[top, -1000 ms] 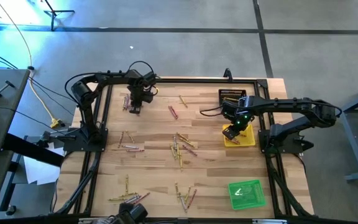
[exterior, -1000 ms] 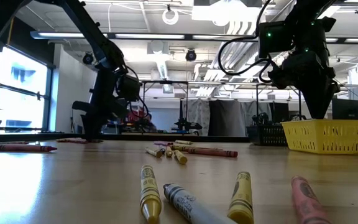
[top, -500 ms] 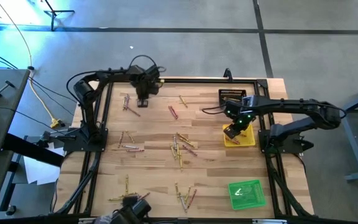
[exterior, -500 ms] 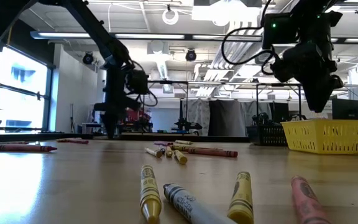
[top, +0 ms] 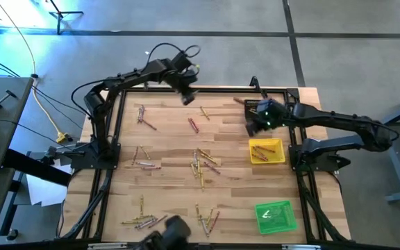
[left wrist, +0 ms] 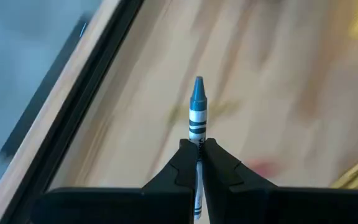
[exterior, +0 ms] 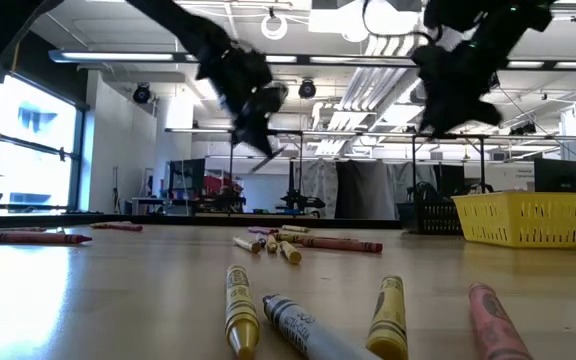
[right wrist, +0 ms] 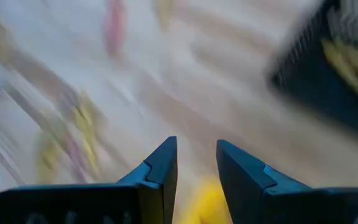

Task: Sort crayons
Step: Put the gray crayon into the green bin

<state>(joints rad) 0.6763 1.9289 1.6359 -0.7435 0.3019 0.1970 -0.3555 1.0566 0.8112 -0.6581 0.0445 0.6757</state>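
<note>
Many crayons lie scattered on the wooden table [top: 165, 187], among them a middle cluster [top: 203, 165] and several in the foreground [exterior: 308, 320]. My left gripper [top: 186, 92] hangs high over the table's far edge, shut on a blue crayon [left wrist: 197, 102]. In the low view it [exterior: 258, 125] shows blurred, well above the table. My right gripper [top: 262, 118] [right wrist: 196, 157] hovers open and empty near the black tray [top: 255, 104], beyond the yellow tray [top: 266, 160]. My left gripper pinches the blue crayon by its labelled shaft [left wrist: 197, 132] between its two fingertips. The crayon lies across the fingers, its pointed end [left wrist: 197, 87] sticking out on one side and its other end on the other. It is lifted clear of the table.
A green tray [top: 276, 217] sits at the near right. The yellow tray holds crayons [top: 264, 148]. More crayons lie at the far left [top: 142, 114], the left [top: 144, 160] and along the near edge [top: 207, 219]. A dark frame rail [top: 110, 139] borders the table.
My left gripper has risen from the crayons at the far left and swung toward the table's right along the far edge, tipping and rolling as it went. My right gripper has lifted from over the yellow tray and gone toward the far edge, over the black tray.
</note>
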